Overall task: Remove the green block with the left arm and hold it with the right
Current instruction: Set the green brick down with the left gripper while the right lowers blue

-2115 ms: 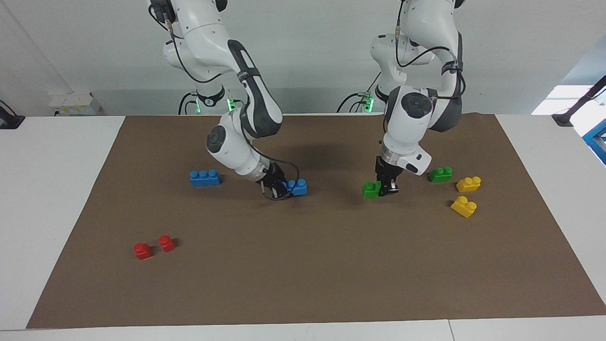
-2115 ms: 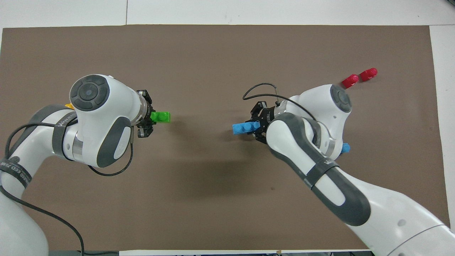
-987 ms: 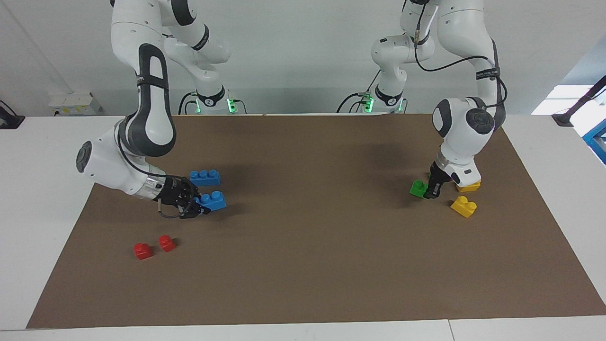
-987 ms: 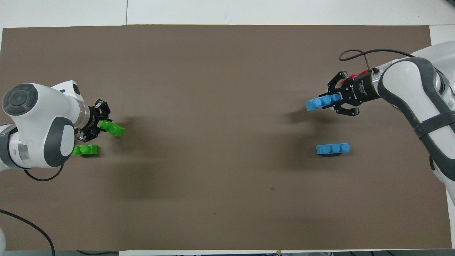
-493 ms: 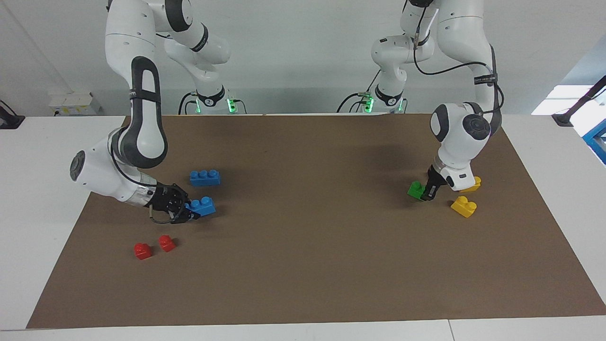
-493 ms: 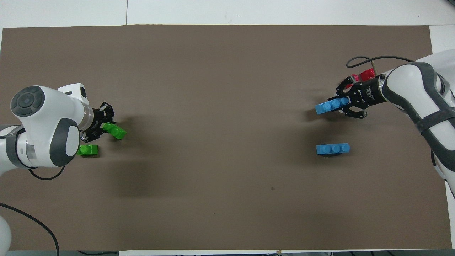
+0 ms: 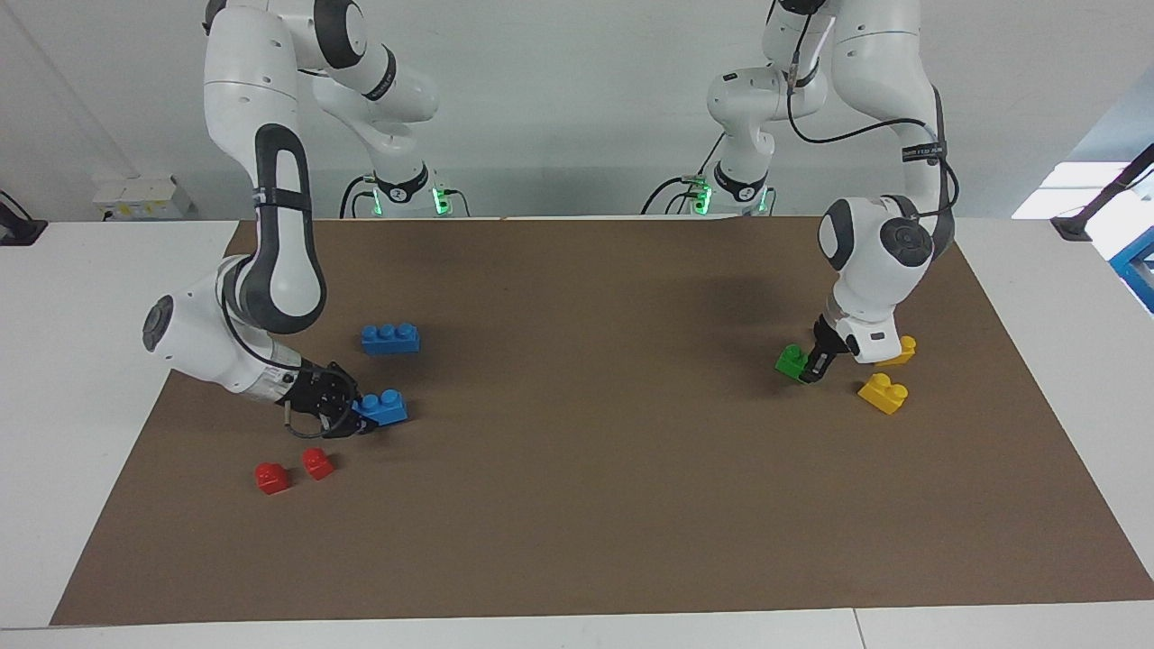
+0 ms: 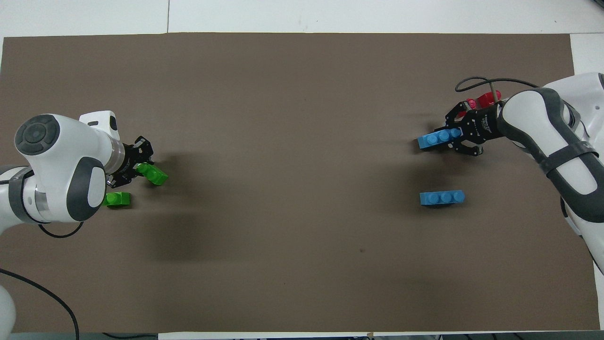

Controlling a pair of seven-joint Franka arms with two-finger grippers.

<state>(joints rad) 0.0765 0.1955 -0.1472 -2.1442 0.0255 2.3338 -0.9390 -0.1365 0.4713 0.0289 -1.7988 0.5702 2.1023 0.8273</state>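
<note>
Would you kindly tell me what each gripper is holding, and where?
Left gripper: small green plastic brick, by one end. Right gripper: blue three-stud plastic brick, by one end.

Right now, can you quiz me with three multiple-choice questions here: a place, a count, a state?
1. The two small red plastic bricks lie toward which arm's end? A left; B right; C midway.
2. Yellow two-stud plastic bricks number: A one; B two; C four.
3. The left pincer is: A open; B shut on a bright-green two-stud plastic brick; C shut on a red brick.
Key: B, beside the right pincer; B, both by the left pincer; B, green shows between its fingertips.
</note>
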